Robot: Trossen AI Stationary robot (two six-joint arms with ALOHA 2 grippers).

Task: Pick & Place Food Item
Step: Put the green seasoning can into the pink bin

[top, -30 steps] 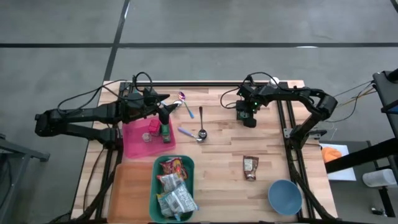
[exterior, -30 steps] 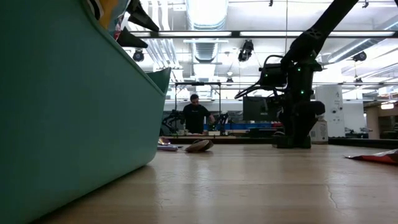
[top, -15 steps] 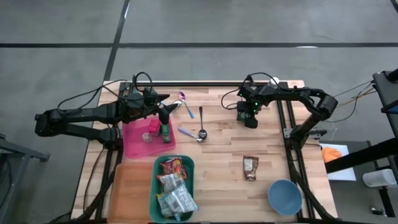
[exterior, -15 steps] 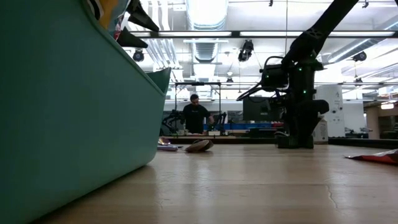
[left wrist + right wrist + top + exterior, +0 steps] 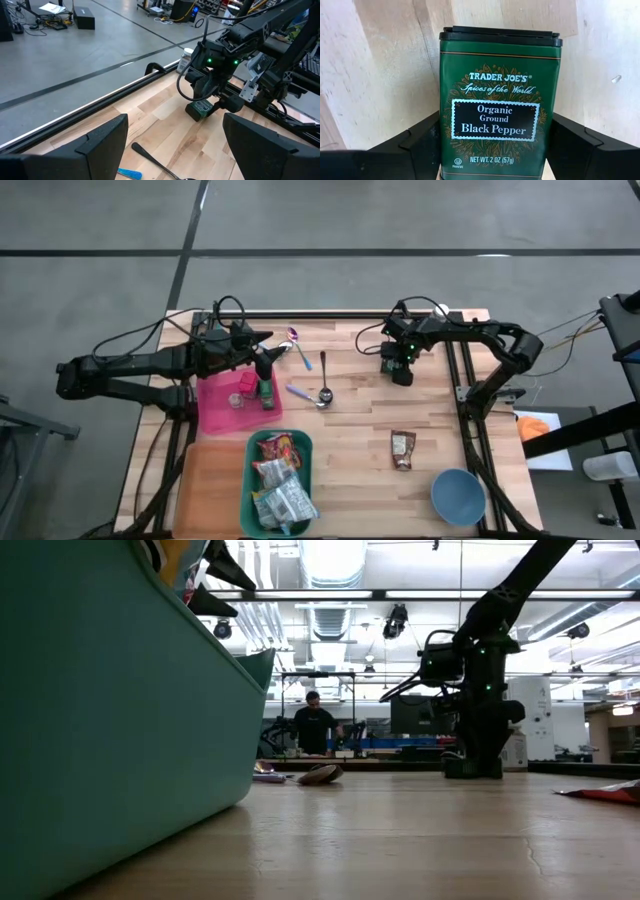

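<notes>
A green Trader Joe's black pepper tin (image 5: 497, 115) lies flat on the wooden table, label up, near the far right corner (image 5: 400, 375). My right gripper (image 5: 495, 131) points straight down over it and is shut on it. In the left wrist view the tin (image 5: 201, 109) shows under that gripper. My left gripper (image 5: 175, 125) hangs open with nothing between its fingers, above the table's far left by the pink tray (image 5: 222, 412). My right gripper pinches the tin between its two fingers (image 5: 427, 137), one on each narrow long side (image 5: 444, 145), toward the tin's bottom end. The fingers come from above, pointing down, across the tin's width. The tin lies flat on the table with its black lid end (image 5: 500, 34) away from the fingers.
The pink tray holds a green bottle (image 5: 267, 393). Two spoons (image 5: 323, 380) and a blue utensil (image 5: 298, 391) lie mid-table. A teal bin (image 5: 302, 442) of snack packs stands at the near left, a brown packet (image 5: 402, 450) and a blue bowl (image 5: 458, 495) at the near right.
</notes>
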